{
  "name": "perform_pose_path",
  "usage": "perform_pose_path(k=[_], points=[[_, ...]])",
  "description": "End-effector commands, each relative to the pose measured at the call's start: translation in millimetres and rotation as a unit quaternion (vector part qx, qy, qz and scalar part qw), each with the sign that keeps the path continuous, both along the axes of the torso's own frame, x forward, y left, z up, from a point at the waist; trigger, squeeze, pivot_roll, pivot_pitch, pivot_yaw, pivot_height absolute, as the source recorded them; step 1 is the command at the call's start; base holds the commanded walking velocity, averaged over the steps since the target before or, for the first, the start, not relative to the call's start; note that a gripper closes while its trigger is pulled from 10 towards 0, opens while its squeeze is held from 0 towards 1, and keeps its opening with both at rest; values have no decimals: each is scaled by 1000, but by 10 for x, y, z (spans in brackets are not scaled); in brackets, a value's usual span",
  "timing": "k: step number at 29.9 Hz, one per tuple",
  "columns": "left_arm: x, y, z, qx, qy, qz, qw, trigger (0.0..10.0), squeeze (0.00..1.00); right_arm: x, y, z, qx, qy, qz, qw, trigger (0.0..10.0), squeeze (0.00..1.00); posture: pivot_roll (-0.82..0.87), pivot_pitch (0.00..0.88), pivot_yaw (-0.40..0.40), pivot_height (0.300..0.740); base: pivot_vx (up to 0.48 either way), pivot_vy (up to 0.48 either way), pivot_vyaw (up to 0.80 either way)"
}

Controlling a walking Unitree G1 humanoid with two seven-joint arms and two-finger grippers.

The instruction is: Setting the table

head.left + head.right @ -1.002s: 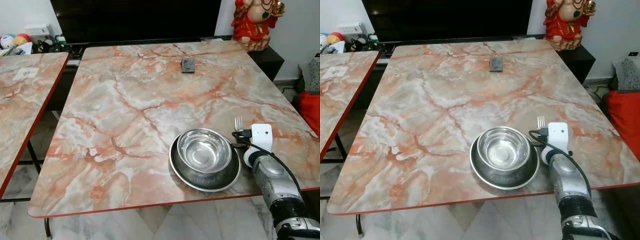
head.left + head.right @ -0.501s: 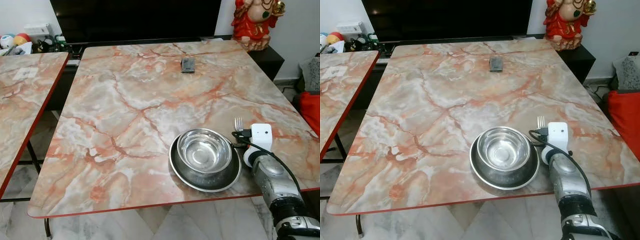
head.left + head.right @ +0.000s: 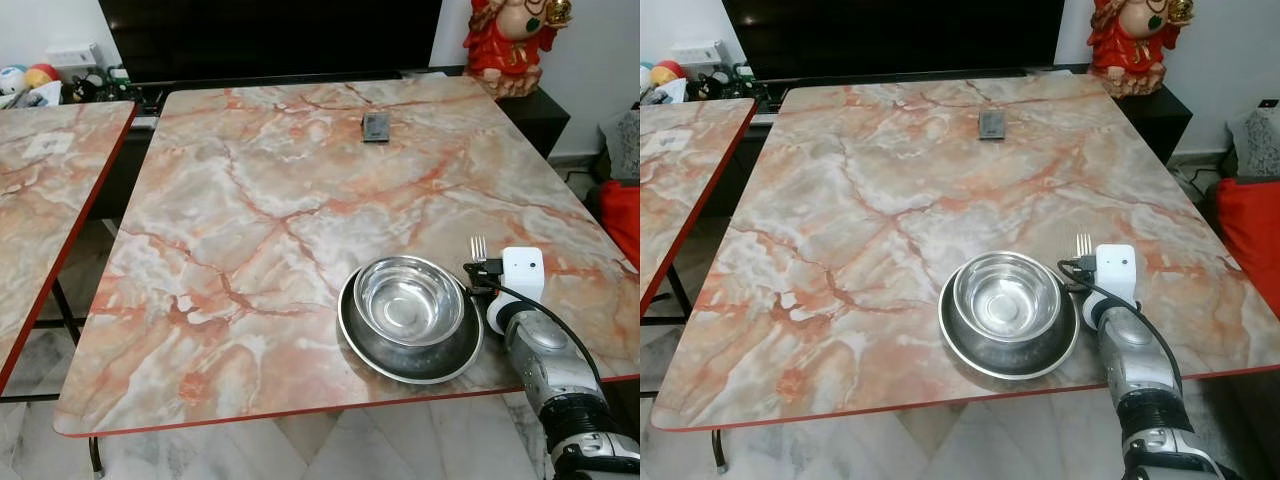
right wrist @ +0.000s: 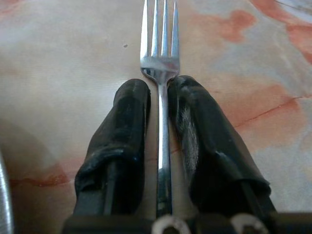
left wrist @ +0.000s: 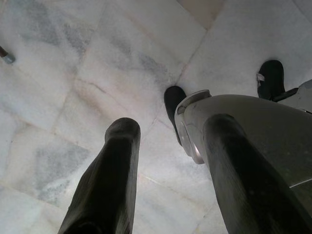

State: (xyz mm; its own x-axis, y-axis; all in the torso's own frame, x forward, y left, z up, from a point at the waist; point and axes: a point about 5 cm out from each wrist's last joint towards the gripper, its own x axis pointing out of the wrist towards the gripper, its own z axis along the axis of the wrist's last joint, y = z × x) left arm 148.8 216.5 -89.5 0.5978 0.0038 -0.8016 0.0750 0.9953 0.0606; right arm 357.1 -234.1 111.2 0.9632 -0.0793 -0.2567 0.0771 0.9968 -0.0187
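A steel bowl [image 3: 408, 300] sits inside a steel plate [image 3: 400, 364] near the front right edge of the marble table [image 3: 250, 200]. Just right of the plate, a steel fork [image 3: 477, 247] points away from me, low over the tabletop. My right gripper [image 4: 158, 87] is slightly open around the fork [image 4: 159, 63], whose handle runs between the two black fingers [image 4: 122, 126]. The white wrist housing [image 3: 522, 272] hides the fingers in the eye views. My left gripper [image 5: 173, 126] hangs idle, open, over the pale tiled floor.
A small dark square object [image 3: 375, 127] lies far back on the table. A second marble table [image 3: 40, 200] stands to the left across a narrow gap. A red figurine [image 3: 510, 45] stands on a dark cabinet at the back right, and a red cushion [image 3: 625, 220] is at the right.
The view has tilted slightly; the fork, bowl, plate and right arm stay where they were.
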Motion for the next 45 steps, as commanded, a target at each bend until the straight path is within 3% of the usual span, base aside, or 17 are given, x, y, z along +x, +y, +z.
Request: perform_pose_path(k=[1, 3, 5, 6, 7, 21, 33, 40, 45], points=[[-91, 11, -36, 4, 19, -8, 1000, 10000, 0, -24, -28, -23, -2, 7, -4, 1000, 10000, 671, -50, 170, 20, 740, 0, 0, 0], [-85, 3, -35, 3, 18, -9, 1000, 10000, 0, -21, -25, -6, -1, 4, -5, 1000, 10000, 663, -51, 170, 20, 740, 0, 0, 0], [-81, 1, -34, 3, 18, -9, 1000, 10000, 0, -16, -17, 8, 0, 1, -5, 1000, 10000, 522, -50, 169, 20, 740, 0, 0, 0], [-80, 1, -34, 3, 18, -9, 1000, 10000, 0, -13, -14, 13, 0, 0, -5, 1000, 10000, 176, -50, 168, 19, 740, 0, 0, 0], [-78, 2, -33, 3, 17, -9, 1000, 10000, 0, -8, -11, 26, 0, -3, -5, 1000, 10000, 0, -49, 168, 18, 740, 0, 0, 0], [-83, 2, -35, 2, 18, -9, 1000, 10000, 0, 27, -12, 171, -1, -38, -14, 999, 10000, 0, -54, 167, 19, 740, 0, 0, 0], [-84, -8, -38, 1, 19, -9, 1000, 10000, 0, 19, -41, 338, -15, -103, -39, 994, 10000, 0, -51, 166, 18, 740, 0, 0, 0], [-97, -17, -44, 1, 20, -8, 1000, 10000, 0, -85, -53, 567, 4, -207, -62, 976, 10000, 0, -60, 155, 14, 740, 0, 0, 0], [-106, -34, -50, -1, 20, -5, 1000, 10000, 0, -195, 26, 617, 2, -243, -46, 969, 10000, 0, -53, 142, 8, 740, 0, 0, 0]])
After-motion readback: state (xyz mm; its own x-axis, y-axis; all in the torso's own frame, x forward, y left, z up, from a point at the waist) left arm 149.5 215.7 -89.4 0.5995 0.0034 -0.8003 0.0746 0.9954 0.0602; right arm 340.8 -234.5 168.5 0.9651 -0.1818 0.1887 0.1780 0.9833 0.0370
